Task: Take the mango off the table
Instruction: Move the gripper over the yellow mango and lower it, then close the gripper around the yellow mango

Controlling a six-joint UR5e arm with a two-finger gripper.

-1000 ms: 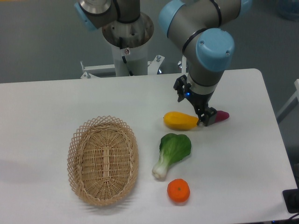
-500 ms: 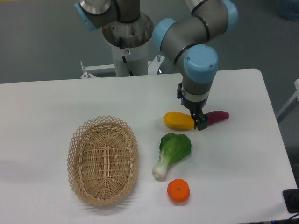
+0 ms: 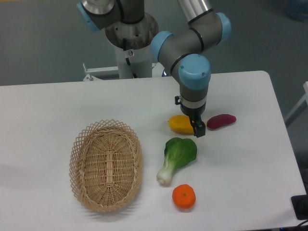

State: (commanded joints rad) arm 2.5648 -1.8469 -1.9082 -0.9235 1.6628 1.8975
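White and broad, the flat tabletop with rounded corners (image 3: 57, 110) carries everything beneath me, with grey floor beyond its far edge. Well off to the image-left of my gripper sits the oval woven wicker basket (image 3: 106, 165); nearer the camera from my fingers lies the green-leafed, white-stemmed bok choy (image 3: 177, 158), and further that way the round orange tangerine (image 3: 184, 197). Just to the image-right of me lies the small magenta-purple oblong piece (image 3: 221, 121), apart from my fingers as far as I can see.

My target, the smooth yellow-orange oblong mango (image 3: 180, 124), lies on the table directly under my black two-finger gripper (image 3: 197, 126), its image-right end hidden behind my wrist and fingers.

To do this grasp well, I judge I should straddle the mango across its narrow width near its thick middle, settle low enough that the pads meet the sides rather than the curved top, and close gently, since a smooth rounded skin may squirt out sideways.

My fingers hang down at the mango's hidden end; whether they stand apart, or already touch the fruit, I cannot tell from this angle
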